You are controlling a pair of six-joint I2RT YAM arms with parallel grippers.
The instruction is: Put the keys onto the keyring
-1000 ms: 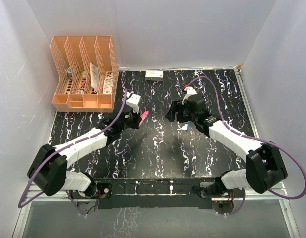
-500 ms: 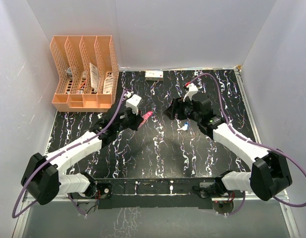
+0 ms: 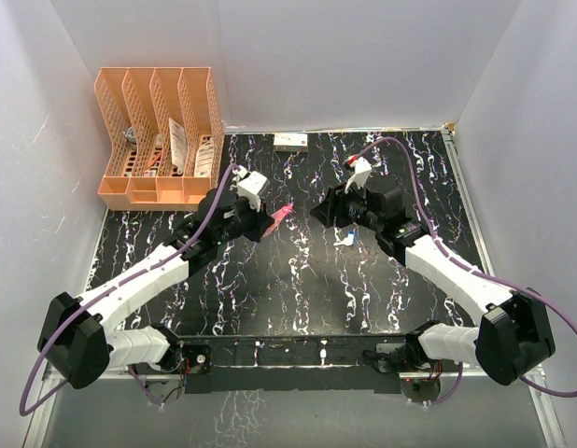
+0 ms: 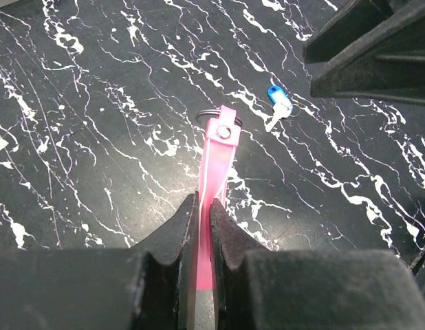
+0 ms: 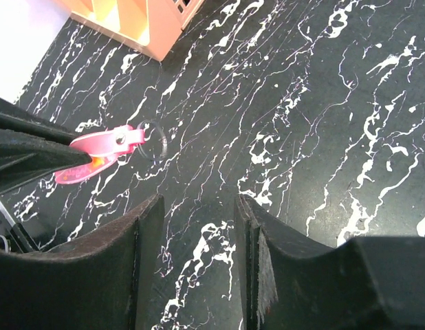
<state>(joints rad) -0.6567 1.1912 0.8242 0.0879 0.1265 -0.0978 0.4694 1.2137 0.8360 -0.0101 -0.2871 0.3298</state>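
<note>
My left gripper point(image 4: 204, 199) is shut on the pink-red strap of the keyring point(image 4: 217, 163), holding it above the table with its thin ring point(image 4: 211, 115) pointing away. In the top view the keyring point(image 3: 282, 216) sticks out of the left gripper point(image 3: 266, 224) towards the right gripper point(image 3: 324, 213). The keys, one with a blue head point(image 4: 275, 93) and one whitish-silver point(image 4: 277, 118), lie together on the table point(image 3: 345, 234), just below the right gripper. My right gripper point(image 5: 199, 201) is open, with only bare table between its fingers. The keyring point(image 5: 102, 147) shows ahead to its left.
An orange file organiser point(image 3: 160, 140) stands at the back left corner of the black marbled table point(image 3: 298, 280). A small flat box point(image 3: 290, 141) lies at the back edge. Purple cables point(image 3: 419, 177) loop off both arms. White walls close in the sides.
My left arm has reached forward and carried the keyring a little right and up, closer to the right gripper. The right arm has shifted slightly and still hovers over the keys.
</note>
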